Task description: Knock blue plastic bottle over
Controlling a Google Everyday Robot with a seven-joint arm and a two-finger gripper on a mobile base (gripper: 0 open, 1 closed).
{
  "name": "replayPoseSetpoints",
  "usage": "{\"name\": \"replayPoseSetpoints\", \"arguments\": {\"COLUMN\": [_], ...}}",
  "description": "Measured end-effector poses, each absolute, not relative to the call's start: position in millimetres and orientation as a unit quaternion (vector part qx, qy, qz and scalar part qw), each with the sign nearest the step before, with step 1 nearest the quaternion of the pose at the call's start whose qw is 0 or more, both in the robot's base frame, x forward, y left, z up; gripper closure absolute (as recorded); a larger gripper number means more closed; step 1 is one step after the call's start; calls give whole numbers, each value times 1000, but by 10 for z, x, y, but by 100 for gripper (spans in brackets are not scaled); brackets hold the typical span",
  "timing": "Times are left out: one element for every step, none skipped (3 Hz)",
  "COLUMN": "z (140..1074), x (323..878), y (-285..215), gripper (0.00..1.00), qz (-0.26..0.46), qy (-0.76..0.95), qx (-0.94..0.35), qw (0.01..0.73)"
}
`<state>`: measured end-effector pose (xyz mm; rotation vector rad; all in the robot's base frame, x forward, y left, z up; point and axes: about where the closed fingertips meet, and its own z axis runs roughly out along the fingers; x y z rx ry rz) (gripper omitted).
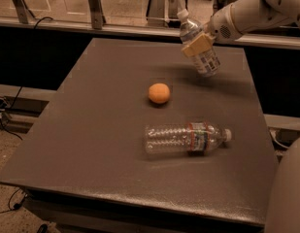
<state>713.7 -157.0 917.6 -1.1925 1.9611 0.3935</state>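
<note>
The blue plastic bottle (202, 51) is a stout clear bottle with a white cap and a blue-and-white label. It hangs tilted over the far right part of the dark table (101, 130), cap up and to the left, base down and to the right. My gripper (197, 44) comes in from the upper right on a white arm. Its tan fingers (193, 46) are closed around the bottle's middle.
An orange ball (159, 93) lies near the table's middle. A slimmer ribbed clear bottle (186, 138) with a red-green label lies on its side in front of it. A window rail (67, 25) runs behind the table. Part of my white body (290, 193) shows at lower right.
</note>
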Motion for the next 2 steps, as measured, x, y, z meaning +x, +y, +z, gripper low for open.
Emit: {"name": "replayPoseSetpoints", "arguments": {"z": [9155,9075], "x": [7008,6651], "y": [-1704,-1736], "gripper": [100,100], "qz": [126,115], "qy": [793,813], "qx": [-471,-475], "qw": [366,316]}}
